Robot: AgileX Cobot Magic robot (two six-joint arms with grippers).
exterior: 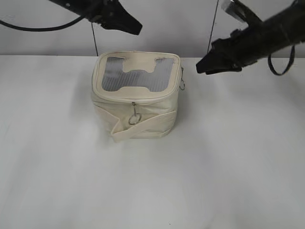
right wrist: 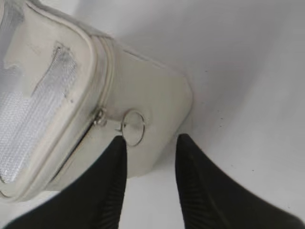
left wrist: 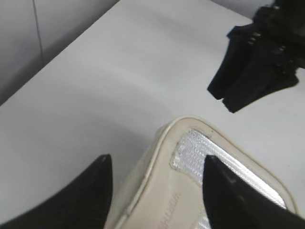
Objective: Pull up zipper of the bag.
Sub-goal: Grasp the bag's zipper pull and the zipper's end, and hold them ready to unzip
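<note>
Two grippers hover spread and empty above the bag (exterior: pixel 136 98) at the worktop's (exterior: pixel 228 167) centre. Left gripper (exterior: pixel 125 22) sits at its 11 o'clock, right gripper (exterior: pixel 209 64) at 2 o'clock, near a zipper (right wrist: pixel 102 95) ring (right wrist: pixel 133 127).

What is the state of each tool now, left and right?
Left tool: open, holding nothing, hanging over the bag's top corner.
Right tool: open, holding nothing, beside the ring pull.
</note>
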